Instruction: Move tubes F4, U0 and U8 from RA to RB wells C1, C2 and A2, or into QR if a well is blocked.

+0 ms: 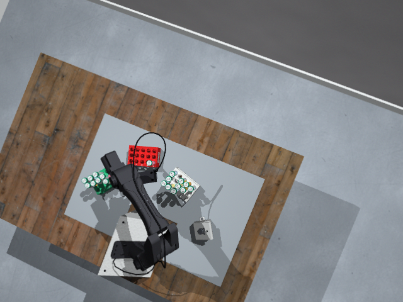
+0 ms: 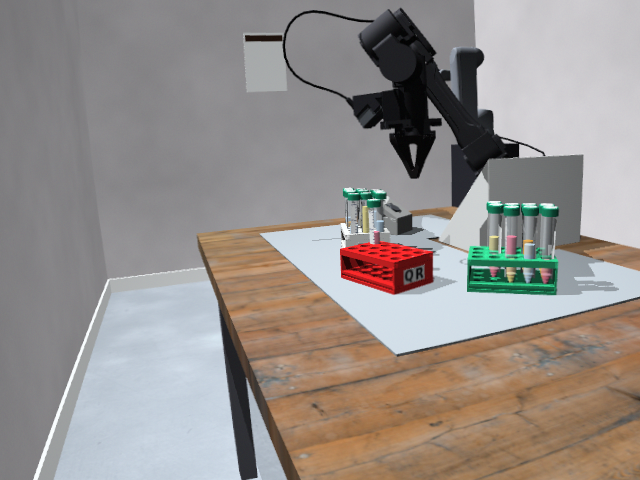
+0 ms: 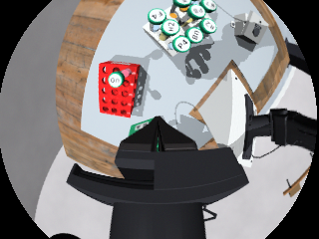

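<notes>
My gripper [image 2: 413,173] [image 3: 158,119] is shut with nothing between the fingers. It hangs high above the bench mat, between the red rack and the green rack. The red rack QR [image 1: 140,152] [image 2: 385,268] [image 3: 111,102] holds one green-capped tube [image 1: 149,162] [image 3: 116,79] in a corner well. The white rack RB [image 1: 194,190] [image 2: 355,239] [image 3: 156,34] holds several green-capped tubes. The green rack RA [image 1: 103,189] [image 2: 509,283] holds several tubes as well. In the wrist view only a sliver of the green rack [image 3: 137,129] shows beside my fingers.
The grey DONE button box [image 1: 203,230] [image 2: 397,219] [image 3: 247,29] stands on the mat beyond the white rack. A grey upright panel [image 2: 535,198] stands by the arm's base. The mat [image 1: 232,195] lies on a wooden table.
</notes>
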You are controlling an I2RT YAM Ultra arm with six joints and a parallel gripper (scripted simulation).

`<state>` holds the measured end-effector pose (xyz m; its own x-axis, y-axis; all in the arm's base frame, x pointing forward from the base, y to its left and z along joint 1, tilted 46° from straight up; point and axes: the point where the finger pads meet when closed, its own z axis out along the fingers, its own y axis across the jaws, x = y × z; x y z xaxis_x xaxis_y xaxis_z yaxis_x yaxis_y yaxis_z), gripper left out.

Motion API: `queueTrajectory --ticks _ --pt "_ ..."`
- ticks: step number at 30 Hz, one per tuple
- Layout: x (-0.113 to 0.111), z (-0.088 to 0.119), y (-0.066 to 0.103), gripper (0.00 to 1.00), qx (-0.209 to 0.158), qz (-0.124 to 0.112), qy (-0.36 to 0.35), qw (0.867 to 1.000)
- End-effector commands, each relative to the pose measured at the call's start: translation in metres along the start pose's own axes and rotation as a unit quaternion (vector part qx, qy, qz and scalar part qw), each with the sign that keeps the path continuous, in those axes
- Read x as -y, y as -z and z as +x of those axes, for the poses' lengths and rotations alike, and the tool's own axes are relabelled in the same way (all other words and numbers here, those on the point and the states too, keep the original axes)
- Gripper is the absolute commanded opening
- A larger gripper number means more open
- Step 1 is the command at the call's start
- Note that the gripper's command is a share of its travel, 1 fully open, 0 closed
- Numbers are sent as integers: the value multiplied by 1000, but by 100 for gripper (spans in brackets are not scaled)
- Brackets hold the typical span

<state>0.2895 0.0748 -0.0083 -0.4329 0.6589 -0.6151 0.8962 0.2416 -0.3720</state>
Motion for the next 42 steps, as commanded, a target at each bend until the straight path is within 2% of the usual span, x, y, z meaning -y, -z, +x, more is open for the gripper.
queueTrajectory --ticks 1,3,5,8,11,42 --pt "7 -18 7 0 13 -7 10 1000" --pt "6 -18 12 0 16 -15 15 1000" --pt "11 -30 7 0 13 -7 10 1000" --pt "13 -39 7 0 13 -6 10 1000" --pt "11 -35 13 0 16 -17 14 1000" --pt "11 -35 13 0 16 -17 13 1000"
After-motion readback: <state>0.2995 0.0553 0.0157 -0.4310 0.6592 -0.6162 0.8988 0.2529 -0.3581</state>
